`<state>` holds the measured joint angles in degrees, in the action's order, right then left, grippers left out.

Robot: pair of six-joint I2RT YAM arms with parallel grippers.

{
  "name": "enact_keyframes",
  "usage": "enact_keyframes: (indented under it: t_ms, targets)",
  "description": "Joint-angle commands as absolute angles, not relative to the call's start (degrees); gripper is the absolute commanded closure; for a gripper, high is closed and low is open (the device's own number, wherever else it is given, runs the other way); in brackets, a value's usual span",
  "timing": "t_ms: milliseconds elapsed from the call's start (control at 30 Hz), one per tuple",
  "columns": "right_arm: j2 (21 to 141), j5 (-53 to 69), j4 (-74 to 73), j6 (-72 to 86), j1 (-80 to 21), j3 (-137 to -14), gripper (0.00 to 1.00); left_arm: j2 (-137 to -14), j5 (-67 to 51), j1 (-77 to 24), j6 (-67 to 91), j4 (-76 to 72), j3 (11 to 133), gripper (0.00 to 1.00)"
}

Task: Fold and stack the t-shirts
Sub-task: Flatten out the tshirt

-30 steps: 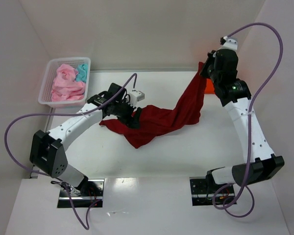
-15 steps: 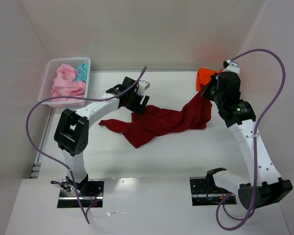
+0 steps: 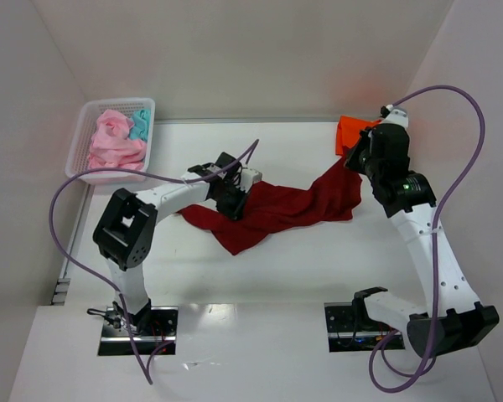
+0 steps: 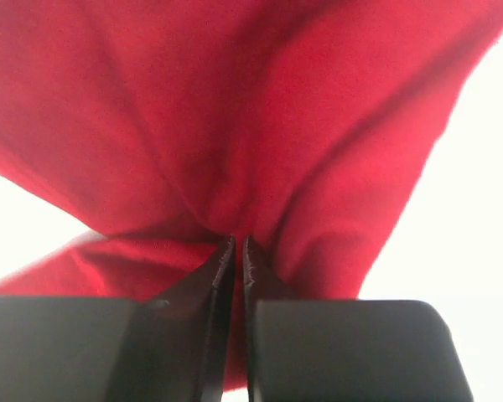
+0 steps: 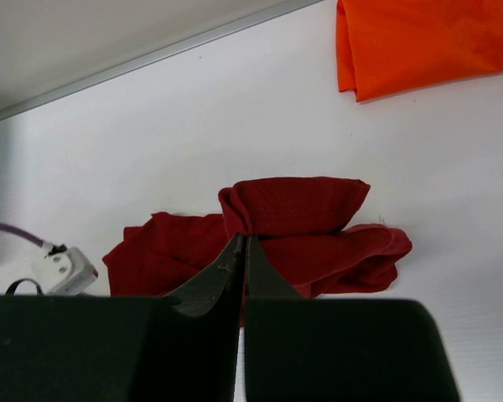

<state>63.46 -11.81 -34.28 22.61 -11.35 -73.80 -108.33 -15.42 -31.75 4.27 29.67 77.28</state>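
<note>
At the far left, the white mesh basket (image 3: 78, 144) holds a heap of pale pink t-shirts (image 3: 113, 144) with a teal t-shirt (image 3: 140, 126) tucked at its far side. All of them are crumpled, so we judge none of those has been handled. Just right of the basket, the left gripper (image 4: 237, 244) has its fingers pressed together, with a gathered pleat of the dark red t-shirt (image 3: 278, 209) caught at the tips. That shirt sprawls across the middle of the table (image 3: 318, 268) in a rumpled band, with a loose point trailing toward the near side; it is neither spread flat nor folded. At its right end the cloth climbs off the table to the right gripper (image 3: 353, 159), which is also closed to a slit and, as far as we can tell, pinches that corner aloft. Beyond it, in the far right corner, the orange t-shirt (image 5: 419, 42) lies flat with straight edges, and we take it as the one folded piece and the base of the stack. By our reckoning the job is early: one shirt done, the red one being stretched out between both arms, and the basket's load waiting.
</note>
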Motion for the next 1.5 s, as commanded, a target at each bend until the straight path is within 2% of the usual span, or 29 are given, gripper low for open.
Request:
enact_keyframes:
  t_ms: [0,100,133,200,400,500,533,567,600,633,733,867,933,1100,1367,1467]
  targets:
    - [64.16,-12.74,-33.05,21.27,-10.9,-73.56,0.99,-101.34,-22.76,-34.88,2.81,33.66,74.36,0.87]
    - [64.16,-12.13,-32.52,21.27,-10.9,-73.56,0.99,-99.67,-28.21,-37.26,2.2,35.68,72.86,0.87]
    - [64.16,-12.13,-32.52,21.27,-10.9,-73.04,0.99,-99.67,-28.91,-37.87,2.2,36.21,72.86,0.82]
    - [64.16,-12.13,-32.52,21.27,-10.9,-73.04,0.99,-99.67,-28.92,-38.5,1.59,37.0,72.86,0.8]
    - [64.69,-11.6,-32.52,21.27,-10.9,-73.04,0.99,-101.87,-30.32,-39.73,2.2,38.14,72.34,0.64]
    - [65.21,-11.08,-32.52,20.66,-10.9,-73.04,0.99,-104.58,-27.61,-41.04,2.72,38.67,71.72,0.54]
    - [65.21,-11.07,-32.52,20.65,-10.9,-73.04,0.99,-105.2,-26.55,-41.65,3.33,38.67,71.72,0.47]
    - [65.21,-11.07,-33.04,20.65,-10.9,-73.04,0.99,-105.21,-24.89,-41.66,4.38,38.67,71.72,0.47]
    - [65.21,-11.07,-33.05,20.65,-10.9,-73.04,0.99,-105.21,-22.96,-41.66,5.61,37.11,71.72,0.37]
    - [65.21,-11.07,-33.05,20.65,-10.9,-73.04,0.99,-102.86,-16.33,-41.14,9.02,34.74,72.33,0.33]
    - [64.61,-10.46,-33.05,20.65,-10.9,-73.04,0.99,-98.54,-10.22,-36.07,14.39,29.99,72.94,0.25]
    - [64.6,-10.46,-33.05,20.65,-10.9,-73.04,0.99,-98.0,-8.54,-30.33,16.43,27.16,77.85,0.15]
    - [64.6,-10.46,-32.52,20.65,-10.9,-73.04,0.99,-98.61,-7.91,-29.62,16.44,25.85,80.06,0.07]
    - [64.6,-10.46,-31.99,20.65,-10.9,-73.04,0.99,-103.09,-11.41,-26.2,16.44,22.95,81.65,0.06]
    - [64.6,-11.6,-31.99,20.65,-10.9,-73.04,0.99,-108.71,-22.4,-26.19,15.21,22.41,82.27,0.11]
    - [64.6,-11.6,-31.99,20.65,-10.9,-73.04,0.99,-110.56,-25.91,-26.19,13.98,22.94,82.27,0.16]
